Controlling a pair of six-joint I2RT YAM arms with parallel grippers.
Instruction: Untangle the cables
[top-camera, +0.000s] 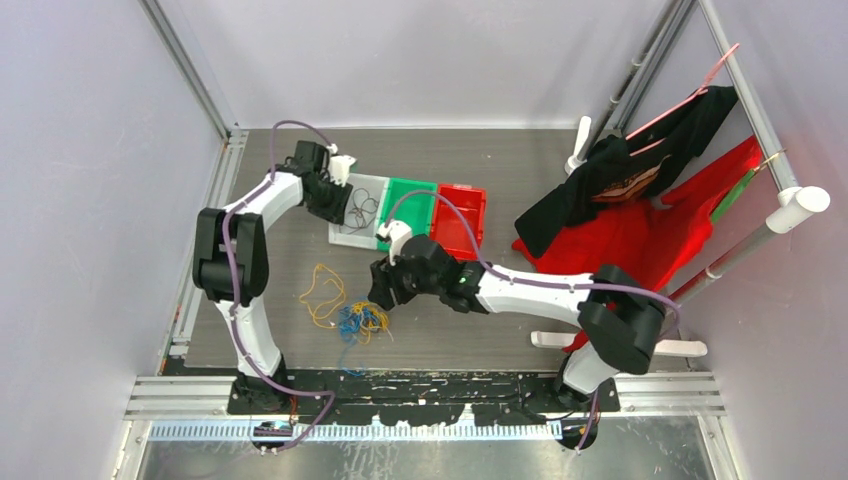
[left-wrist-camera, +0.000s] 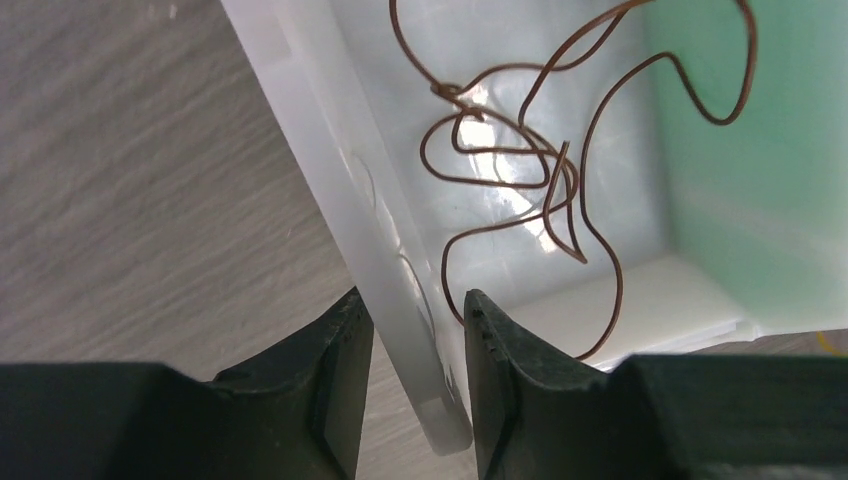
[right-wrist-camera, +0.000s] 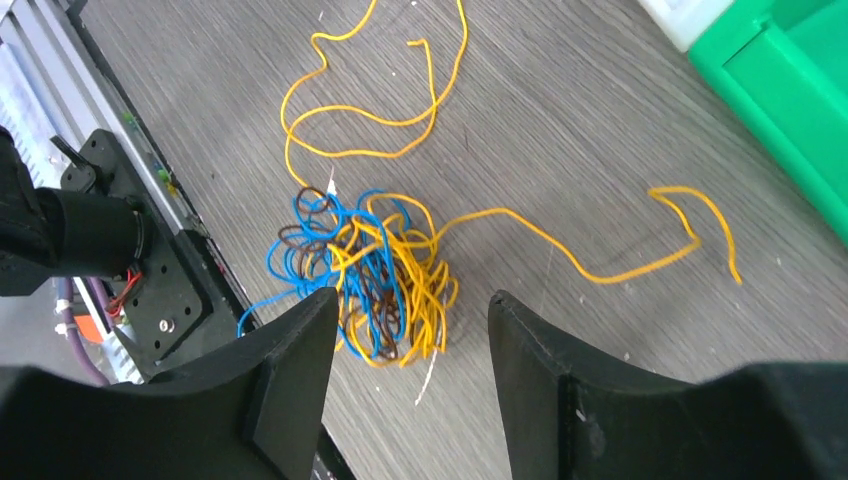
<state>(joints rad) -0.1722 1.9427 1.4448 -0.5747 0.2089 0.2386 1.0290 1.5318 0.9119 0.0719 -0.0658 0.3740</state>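
A tangle of blue, yellow-orange and brown cables (top-camera: 360, 320) lies on the table near the front, and shows just ahead of the fingers in the right wrist view (right-wrist-camera: 370, 270). Loose yellow cables (top-camera: 322, 295) lie beside it, one looped (right-wrist-camera: 370, 120) and one trailing right (right-wrist-camera: 640, 250). A brown cable (left-wrist-camera: 500, 150) lies curled inside the white tray (top-camera: 345, 235). My left gripper (top-camera: 338, 190) (left-wrist-camera: 418, 305) is partly open around the tray's left wall (left-wrist-camera: 330, 150), one finger outside and one inside. My right gripper (top-camera: 385, 290) (right-wrist-camera: 412, 310) is open and empty, just above the tangle.
A green tray (top-camera: 410, 195) and a red tray (top-camera: 462, 215) stand in a row right of the white one. Red and black clothes (top-camera: 640, 190) hang on a rack at the right. The arms' black base plates (top-camera: 420, 385) line the near edge, close to the tangle.
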